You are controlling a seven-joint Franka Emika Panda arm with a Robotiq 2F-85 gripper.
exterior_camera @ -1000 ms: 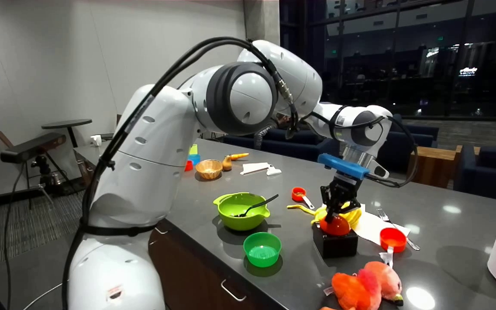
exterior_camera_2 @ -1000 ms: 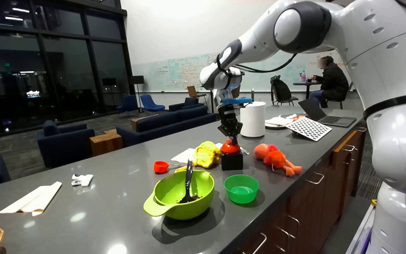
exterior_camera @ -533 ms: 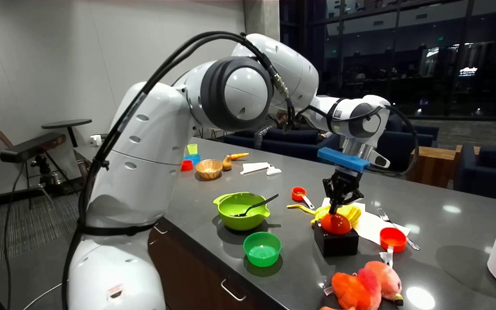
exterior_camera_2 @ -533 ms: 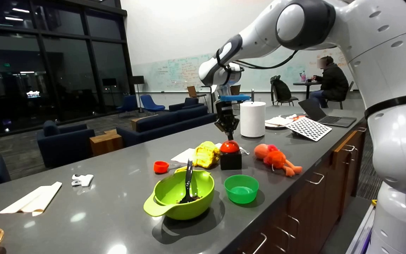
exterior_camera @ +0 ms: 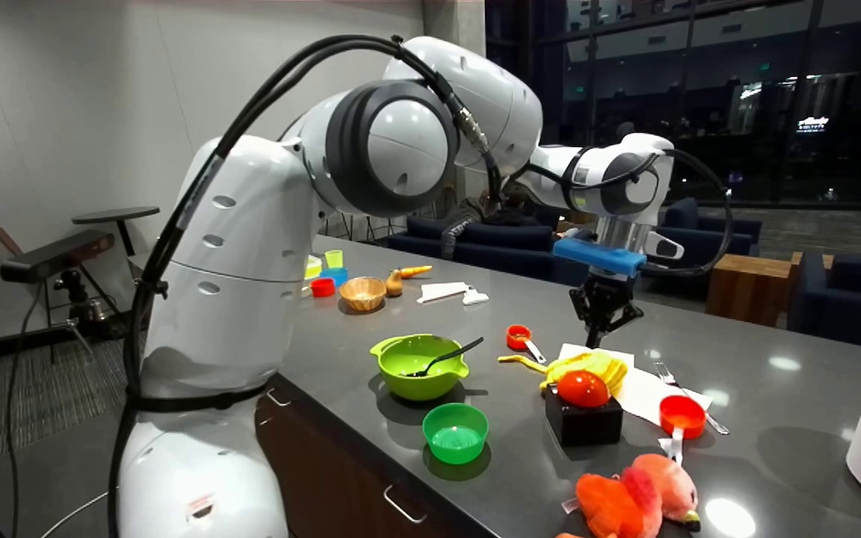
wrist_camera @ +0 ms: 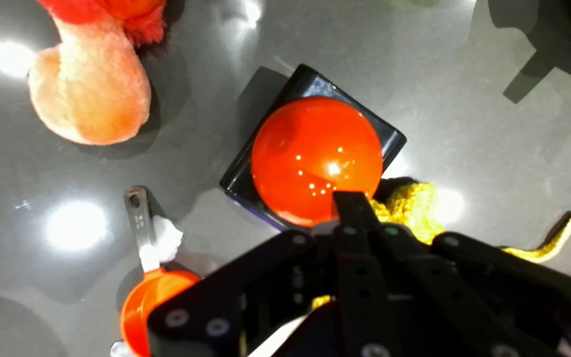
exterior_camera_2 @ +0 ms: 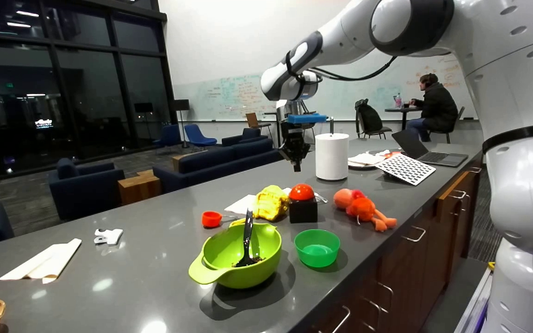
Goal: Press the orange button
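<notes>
Now that it has risen, the closed hand (exterior_camera_2: 297,166) clears the orange button (exterior_camera_2: 301,192).

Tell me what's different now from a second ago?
In both exterior views, the gripper, shut and empty, has risen up and away from the orange button. Nothing was grasped or let go. The lime-green bowl and pink-red toy stayed put.

A white wall (exterior_camera_2: 234,37) bearing a written-on whiteboard (exterior_camera_2: 243,99) adjoins tall, dark windows (exterior_camera_2: 88,92); a navy armchair (exterior_camera_2: 83,189) and sofa (exterior_camera_2: 229,164) flank a wooden side table (exterior_camera_2: 139,188) on grey carpet (exterior_camera_2: 30,199), blue chairs (exterior_camera_2: 198,136) stand near a floor lamp (exterior_camera_2: 181,105), and the glossy grey bench (exterior_camera_2: 155,259) reflects spots of light.
</notes>
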